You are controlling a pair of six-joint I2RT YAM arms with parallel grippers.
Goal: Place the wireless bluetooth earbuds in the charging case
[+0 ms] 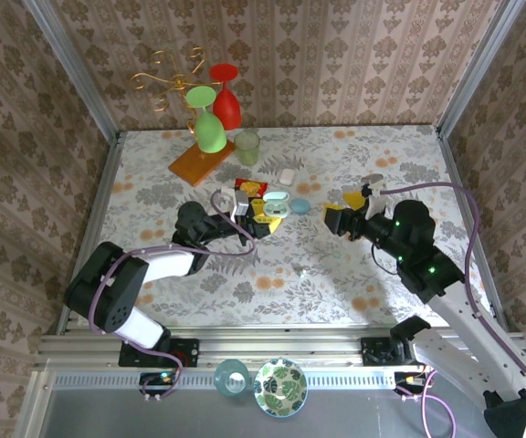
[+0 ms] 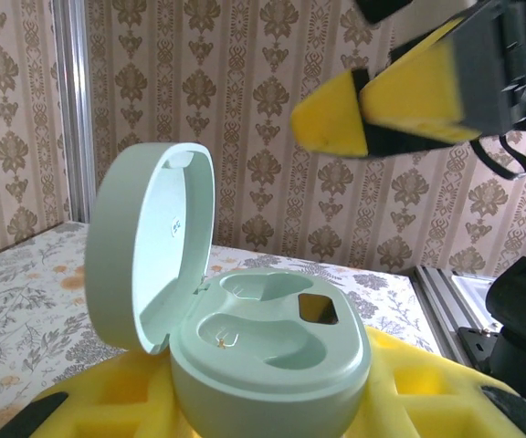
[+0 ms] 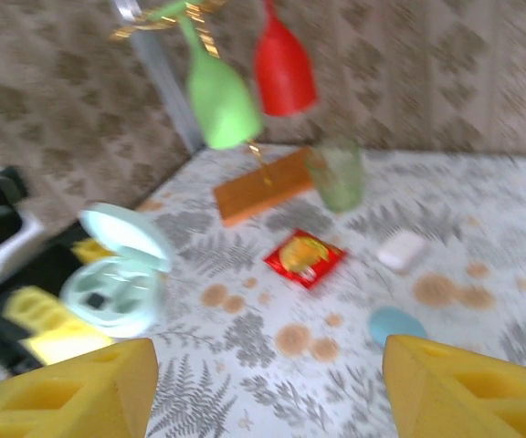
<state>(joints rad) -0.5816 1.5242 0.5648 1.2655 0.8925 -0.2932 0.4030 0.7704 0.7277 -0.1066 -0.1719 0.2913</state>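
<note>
Floral tabletop (image 1: 336,274), damask-papered walls (image 1: 290,64), left pincer (image 1: 265,215) clamped on smooth oval mint case (image 2: 272,356), lid up, right pincer (image 3: 268,379) spread wide, empty, yellow foam fingers (image 3: 464,388)

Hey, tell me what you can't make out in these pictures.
Earbuds: not identifiable; too small in the top view, blurred in the right wrist view.
Blue oval beside the charging case: same limits, identity unclear.
Dark square in one case socket: left wrist view, part or reflection unclear.
Case underside: cut off by that view's bottom edge, between the pads of the left gripper.
</note>
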